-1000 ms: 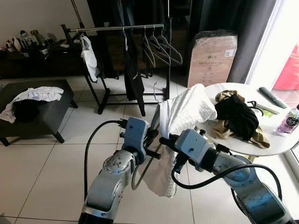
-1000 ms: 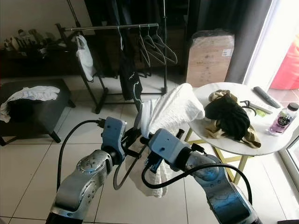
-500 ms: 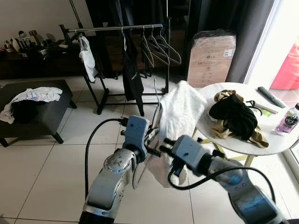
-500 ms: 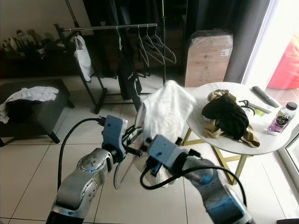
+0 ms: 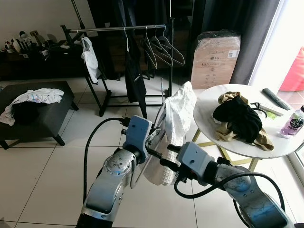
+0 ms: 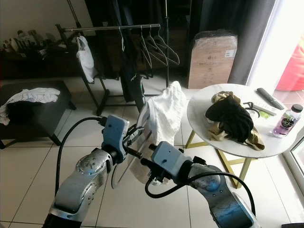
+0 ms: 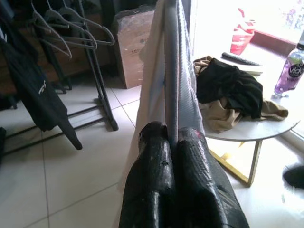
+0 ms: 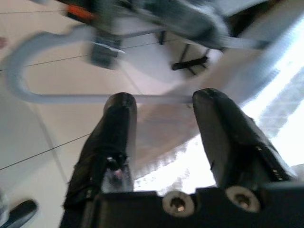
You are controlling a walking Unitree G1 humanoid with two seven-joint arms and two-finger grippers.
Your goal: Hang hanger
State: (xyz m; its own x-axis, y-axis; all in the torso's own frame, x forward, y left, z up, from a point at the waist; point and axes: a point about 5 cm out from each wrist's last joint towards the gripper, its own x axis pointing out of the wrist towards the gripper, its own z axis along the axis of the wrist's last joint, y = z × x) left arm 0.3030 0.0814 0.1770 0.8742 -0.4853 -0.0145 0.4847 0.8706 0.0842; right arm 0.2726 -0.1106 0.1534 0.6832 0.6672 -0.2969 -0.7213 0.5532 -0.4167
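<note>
My left gripper [image 7: 172,135] is shut on the bar of a grey hanger [image 7: 171,71] that carries a white garment [image 5: 179,116]. I hold it in front of me at chest height, between the rack and the round table. Just beside it, low against the garment, my right gripper [image 8: 161,102] is open, and the hanger's grey lower bar passes just beyond its fingertips. The clothes rack [image 5: 118,29] stands at the back of the room with several empty hangers [image 5: 164,47], a black garment [image 5: 134,71] and a white one [image 5: 90,57].
To my right is a round white table [image 5: 285,148] holding a black and tan clothes heap [image 5: 240,118], a remote [image 5: 275,98] and a bottle [image 5: 295,124]. A cardboard box [image 5: 214,57] stands behind it. A dark ottoman [image 5: 45,118] with clothes is on the left. Tiled floor lies between me and the rack.
The hanger has turned, so the white garment now hangs narrow instead of spread toward the table. My right gripper has shifted lower, next to the hanger's lower bar.
</note>
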